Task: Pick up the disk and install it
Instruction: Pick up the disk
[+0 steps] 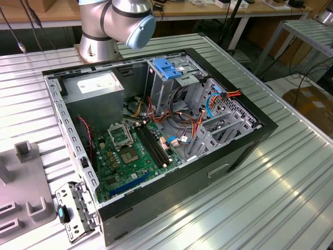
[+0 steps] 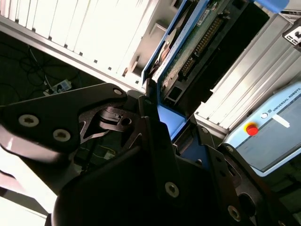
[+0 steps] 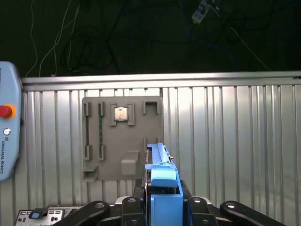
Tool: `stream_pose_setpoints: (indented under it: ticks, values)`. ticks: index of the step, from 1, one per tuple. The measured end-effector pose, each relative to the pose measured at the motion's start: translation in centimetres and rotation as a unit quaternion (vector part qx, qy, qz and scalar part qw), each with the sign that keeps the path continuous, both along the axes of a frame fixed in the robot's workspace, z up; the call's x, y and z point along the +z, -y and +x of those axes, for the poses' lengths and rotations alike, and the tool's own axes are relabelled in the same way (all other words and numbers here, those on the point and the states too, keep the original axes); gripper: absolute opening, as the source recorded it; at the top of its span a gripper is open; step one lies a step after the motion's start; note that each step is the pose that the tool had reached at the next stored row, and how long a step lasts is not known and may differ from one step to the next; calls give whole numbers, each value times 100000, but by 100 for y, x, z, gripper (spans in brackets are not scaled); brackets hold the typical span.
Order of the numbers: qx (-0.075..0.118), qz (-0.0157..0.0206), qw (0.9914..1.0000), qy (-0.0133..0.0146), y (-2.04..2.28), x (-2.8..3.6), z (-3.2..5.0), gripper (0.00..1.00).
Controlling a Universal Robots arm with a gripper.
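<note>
In both wrist views my gripper [image 3: 162, 209] is shut on the disk [image 3: 161, 176], held edge-on above the ribbed metal table. The first wrist view shows the disk's blue plastic rail between the black fingers [image 3: 131, 207]. In the second wrist view the disk [image 2: 195, 44] shows its green circuit board and blue side rail beyond the gripper [image 2: 162, 113]. The open computer case [image 1: 244, 151] lies on the table in the exterior view, with the drive cage [image 1: 169, 70] under its blue plastic top at the back.
A grey fixture plate [image 3: 122, 136] with a processor chip [image 3: 121, 113] lies on the table below the disk. A teach pendant [image 3: 7, 132] sits beside it. Inside the case are a grey power supply [image 1: 99, 86], the motherboard [image 1: 130, 151] and loose cables [image 1: 187, 125]. The arm's base [image 1: 117, 23] stands behind the case.
</note>
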State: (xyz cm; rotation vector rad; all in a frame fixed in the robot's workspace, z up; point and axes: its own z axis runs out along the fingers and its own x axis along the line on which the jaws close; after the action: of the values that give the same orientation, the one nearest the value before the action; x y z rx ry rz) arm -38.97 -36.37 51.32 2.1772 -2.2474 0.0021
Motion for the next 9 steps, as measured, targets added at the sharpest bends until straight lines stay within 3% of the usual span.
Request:
stream_pose_setpoints:
  ticks: [9]
  values:
    - [-1,-1,100000,-81,0,0,129,37]
